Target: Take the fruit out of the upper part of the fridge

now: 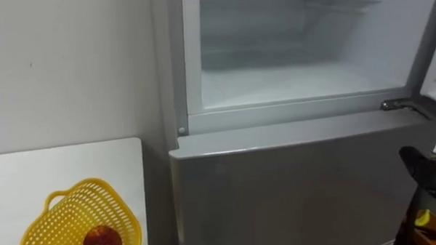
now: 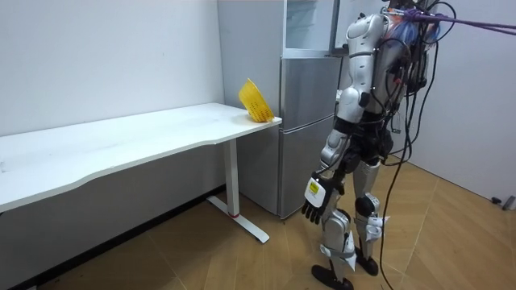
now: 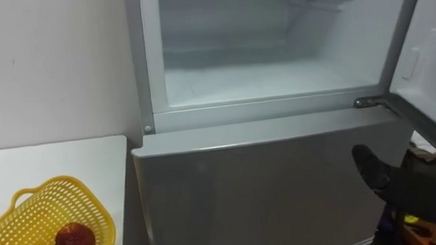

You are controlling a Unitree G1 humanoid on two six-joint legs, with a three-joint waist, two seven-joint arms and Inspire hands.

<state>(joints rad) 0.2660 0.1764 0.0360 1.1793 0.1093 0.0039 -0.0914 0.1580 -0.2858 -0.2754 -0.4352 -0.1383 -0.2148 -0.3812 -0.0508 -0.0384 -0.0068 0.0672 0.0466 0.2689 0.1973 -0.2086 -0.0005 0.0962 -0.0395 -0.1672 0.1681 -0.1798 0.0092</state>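
One fruit (image 1: 101,241) sat in the basket (image 1: 55,215); our left hand (image 2: 316,201) hung, fingers slack and empty; right hand (image 3: 400,184), open and empty. Closing the upper fridge (image 1: 304,83) seemed next.

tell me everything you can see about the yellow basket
The yellow basket looks like plastic lattice, with a wavy rim and a loop handle on its left. It sits on the white table, near the end beside the fridge. A red fruit lies inside.

Fridge (image 1: 293,185) — smooth grey metal; basket (image 1: 65,215) — yellow plastic mesh.
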